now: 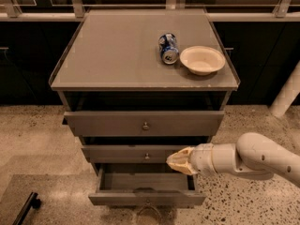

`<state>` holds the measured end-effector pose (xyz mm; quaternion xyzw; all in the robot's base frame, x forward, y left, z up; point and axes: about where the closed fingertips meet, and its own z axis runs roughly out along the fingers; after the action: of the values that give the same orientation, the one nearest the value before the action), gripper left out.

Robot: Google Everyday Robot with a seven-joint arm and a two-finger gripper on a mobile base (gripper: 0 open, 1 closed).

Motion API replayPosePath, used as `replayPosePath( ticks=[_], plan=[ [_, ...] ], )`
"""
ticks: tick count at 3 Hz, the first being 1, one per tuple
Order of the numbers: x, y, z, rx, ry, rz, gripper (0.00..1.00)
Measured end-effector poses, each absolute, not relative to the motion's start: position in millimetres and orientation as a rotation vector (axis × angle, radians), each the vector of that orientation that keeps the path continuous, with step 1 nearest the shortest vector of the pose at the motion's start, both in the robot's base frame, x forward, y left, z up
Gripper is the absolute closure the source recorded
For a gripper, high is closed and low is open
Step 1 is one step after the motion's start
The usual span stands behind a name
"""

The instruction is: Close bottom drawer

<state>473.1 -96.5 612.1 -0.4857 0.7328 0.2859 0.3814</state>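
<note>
Bottom drawer (117,198) lower centre of frame, pulled out furthest. Gripper (172,161) just above its right half, fingers pinched together, holding nothing. Upper frame: can (168,48) lying beside bowl (202,60) on cabinet top (117,50).

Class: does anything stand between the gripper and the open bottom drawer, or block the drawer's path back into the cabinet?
Nothing visible does. The gripper hangs just above the bottom drawer, toward its right side, in front of the middle drawer. No object shows in the drawer's way into the cabinet.
</note>
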Motion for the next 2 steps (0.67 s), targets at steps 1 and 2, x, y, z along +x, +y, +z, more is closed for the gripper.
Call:
replayPosePath(
  ticks=[1,2],
  plan=[
    [464.9,-108.9,586.1,-1.16,1.915,0.705,1.0],
    [445.9,-143.6,523.1,-0.995,1.962,0.663,1.0]
  ],
)
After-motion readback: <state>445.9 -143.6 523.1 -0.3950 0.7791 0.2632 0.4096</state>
